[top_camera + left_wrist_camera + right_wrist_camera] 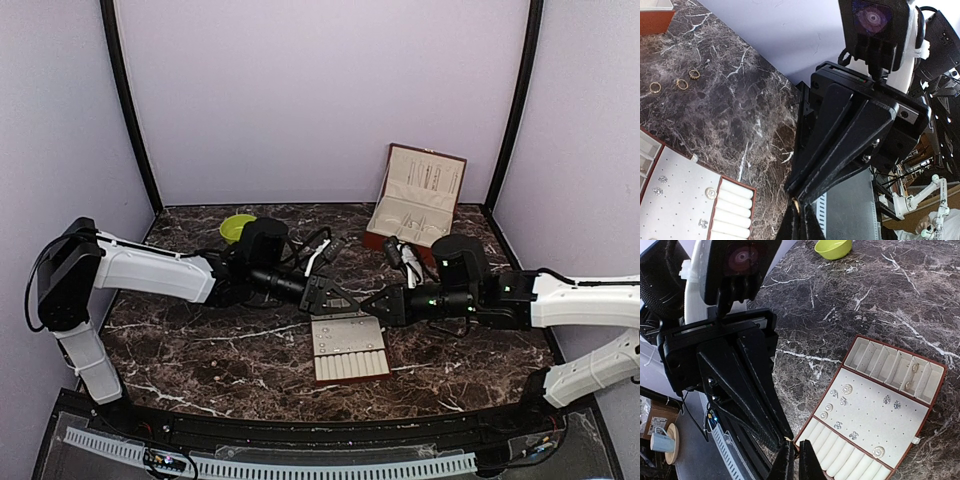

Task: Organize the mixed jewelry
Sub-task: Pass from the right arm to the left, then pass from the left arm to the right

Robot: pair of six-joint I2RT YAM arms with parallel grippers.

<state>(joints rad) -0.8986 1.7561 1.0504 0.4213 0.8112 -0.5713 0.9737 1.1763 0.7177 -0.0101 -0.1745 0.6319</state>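
While closed, left tool (362,299) on ring (796,203).

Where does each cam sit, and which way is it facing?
Top: above and behind the bases, looking down on the table; both arms show, left hand and right hand tip to tip over the tray.
Left wrist: on the left arm, own hand at the bottom, facing the right hand; rings and tray at left.
Right wrist: on the right arm, own hand at the bottom, facing the left hand; tray right, bowl on top.
Shared: both wrist views show the tray and the other arm's camera.
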